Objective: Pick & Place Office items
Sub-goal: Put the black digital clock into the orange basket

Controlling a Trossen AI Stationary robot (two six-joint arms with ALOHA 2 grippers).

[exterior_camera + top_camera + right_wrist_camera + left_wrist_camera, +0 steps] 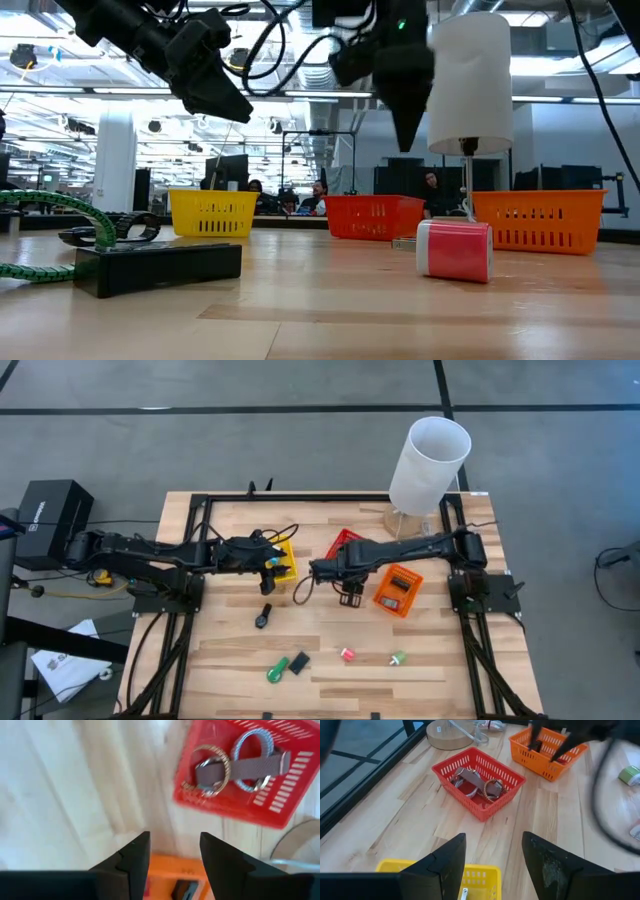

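High view: office items (347,654) lie loose at the table's 6 o'clock edge. Right gripper (349,598), jaws apart and empty, hangs beside the orange bin (398,590); raise clear before reaching. Left gripper (272,565), jaws apart, waits over the yellow bin (287,557).

a large open-plan lab or office hall: behind the wooden workbench (400,310), seated people (318,195), desks and exposed ceiling ducts (90,100).
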